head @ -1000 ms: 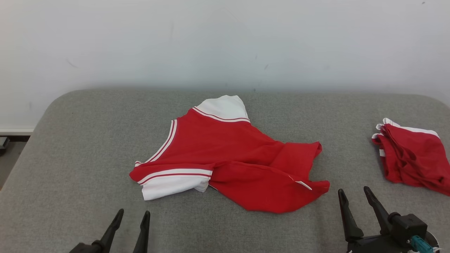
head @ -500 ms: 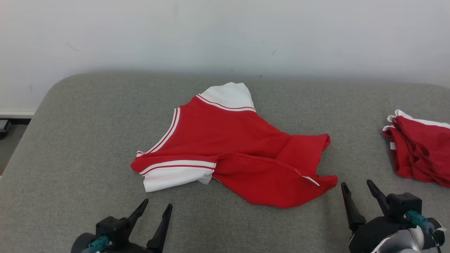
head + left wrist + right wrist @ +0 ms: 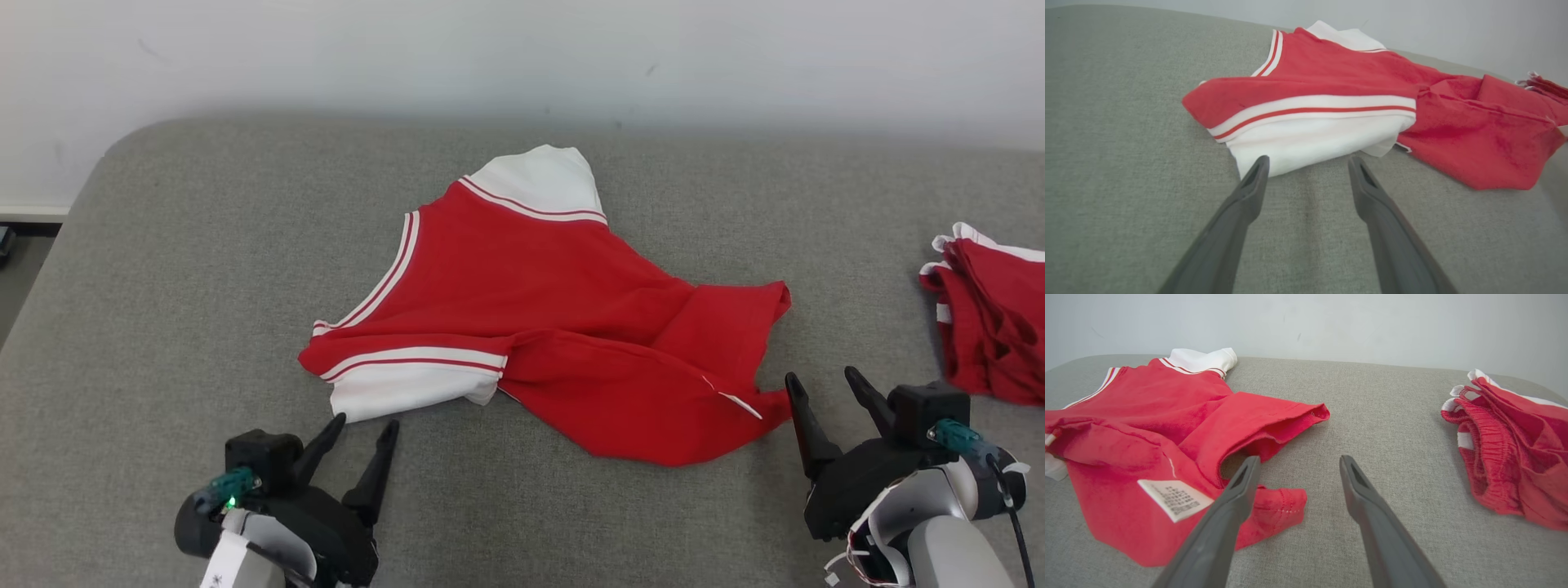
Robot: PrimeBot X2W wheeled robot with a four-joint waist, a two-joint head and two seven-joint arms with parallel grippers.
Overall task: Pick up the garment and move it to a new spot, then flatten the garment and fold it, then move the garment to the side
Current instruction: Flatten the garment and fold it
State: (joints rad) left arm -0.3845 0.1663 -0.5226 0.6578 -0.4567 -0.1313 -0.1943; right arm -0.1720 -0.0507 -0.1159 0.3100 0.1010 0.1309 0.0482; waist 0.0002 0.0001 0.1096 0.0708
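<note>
Left gripper (image 3: 365, 422) and right gripper (image 3: 820, 376) have edged closer to the garment (image 3: 531, 318). It lies crumpled mid-tabletop (image 3: 163, 286), with a second red garment (image 3: 992, 318) at right. Both grippers' fingers are spread apart and hold nothing, the left just short of the white sleeve (image 3: 408, 392), the right beside the red hem corner (image 3: 771, 406).

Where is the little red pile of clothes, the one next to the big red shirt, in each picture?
Head view: the little red pile sits at the right edge, about halfway down.
Left wrist view: a sliver of it peeks out at the far upper right, beyond the red shirt.
Right wrist view: it lies large at the right side.
Shared landmark: the shirt's far white sleeve, nearest the wall in all three.
</note>
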